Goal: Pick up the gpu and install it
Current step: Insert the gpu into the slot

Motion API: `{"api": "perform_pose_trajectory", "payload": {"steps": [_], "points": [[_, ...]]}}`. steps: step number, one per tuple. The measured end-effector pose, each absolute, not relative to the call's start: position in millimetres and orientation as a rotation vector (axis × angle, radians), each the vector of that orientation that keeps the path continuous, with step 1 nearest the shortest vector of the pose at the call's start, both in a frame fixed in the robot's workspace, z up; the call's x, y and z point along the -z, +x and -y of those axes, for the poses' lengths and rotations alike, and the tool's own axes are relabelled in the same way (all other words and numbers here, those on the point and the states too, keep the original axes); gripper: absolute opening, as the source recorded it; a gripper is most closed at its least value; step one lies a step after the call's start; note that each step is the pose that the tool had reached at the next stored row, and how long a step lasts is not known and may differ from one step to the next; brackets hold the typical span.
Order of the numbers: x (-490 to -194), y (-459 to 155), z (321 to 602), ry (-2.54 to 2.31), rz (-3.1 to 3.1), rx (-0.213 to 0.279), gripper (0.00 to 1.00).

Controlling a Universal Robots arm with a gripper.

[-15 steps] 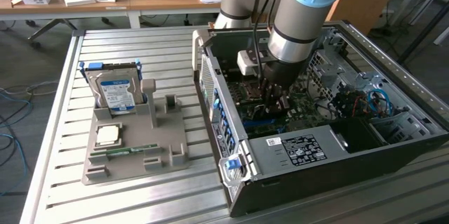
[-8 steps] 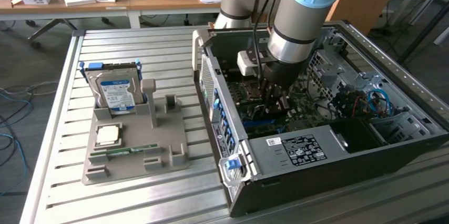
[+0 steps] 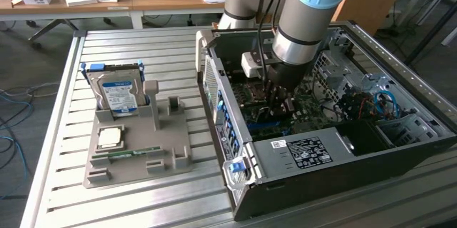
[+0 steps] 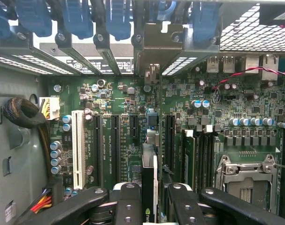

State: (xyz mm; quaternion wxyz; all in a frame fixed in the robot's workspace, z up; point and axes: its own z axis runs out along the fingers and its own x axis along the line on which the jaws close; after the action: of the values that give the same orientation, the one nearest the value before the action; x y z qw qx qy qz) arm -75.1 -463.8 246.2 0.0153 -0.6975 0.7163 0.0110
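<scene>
The step in hand is the install part. The gripper [image 4: 151, 208] is clenched on the gpu [image 4: 149, 176]: in the wrist view its two black fingers [image 4: 127, 206] press on both faces of the thin dark card, which is seen edge-on and upright between them. The card hangs over the motherboard [image 4: 133, 96], between the white slot [image 4: 78, 147] and the processor socket [image 4: 245, 180], with black slots [image 4: 169, 140] on each side of it. I cannot tell if its lower edge already touches a slot or is just above one.

I judge that the pick-up is done and the seating is not yet finished. This step calls for the card edge to be exactly in line with one long slot. The bracket end must also meet an opening in the rear wall, near the blue latches [image 4: 119, 18], and the push should go straight down, because a tilted card can jam.

The wrist view gives the grip and the slot rows. The exterior view gives the wider situation. There the gripper [image 3: 280, 102] is deep inside the open computer case [image 3: 357, 180], which lies along the edge of the table [image 3: 143, 40] at the exterior view's right. A grey fixture [image 3: 171, 137] stands near the opposite edge and carries a hard drive [image 3: 117, 91] at its far end.
</scene>
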Motion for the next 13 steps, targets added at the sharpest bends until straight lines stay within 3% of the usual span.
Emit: {"api": "perform_pose_trajectory", "payload": {"steps": [13], "points": [[-245.4,-75.7,463.7,-2.170,-2.229,-0.034,0.26]]}}
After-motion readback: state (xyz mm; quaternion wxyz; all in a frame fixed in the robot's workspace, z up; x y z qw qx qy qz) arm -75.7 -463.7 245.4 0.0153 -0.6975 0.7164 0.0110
